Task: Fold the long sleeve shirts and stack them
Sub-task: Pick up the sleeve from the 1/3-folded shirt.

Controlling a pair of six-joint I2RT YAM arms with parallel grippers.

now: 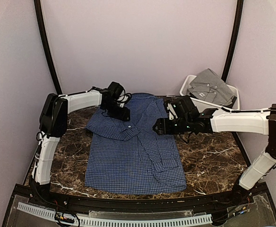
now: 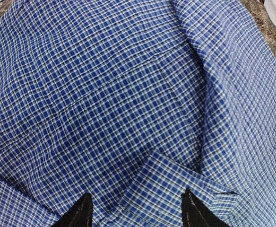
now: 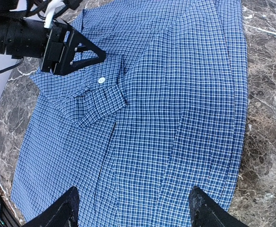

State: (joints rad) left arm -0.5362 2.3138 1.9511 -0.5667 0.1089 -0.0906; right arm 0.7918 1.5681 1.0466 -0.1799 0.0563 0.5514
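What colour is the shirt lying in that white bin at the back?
Plain grey. The grey shirt in the bin shows best in the top external view.

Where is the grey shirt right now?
In the overhead view, the grey shirt sits in the white bin at the far right corner of the table, apart from the blue checked shirt spread in the middle.

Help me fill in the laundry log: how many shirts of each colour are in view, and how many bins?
Blue checked shirt, spread on the table: 1
Grey shirt, lying in the bin: 1
White bin: 1
Total: 3
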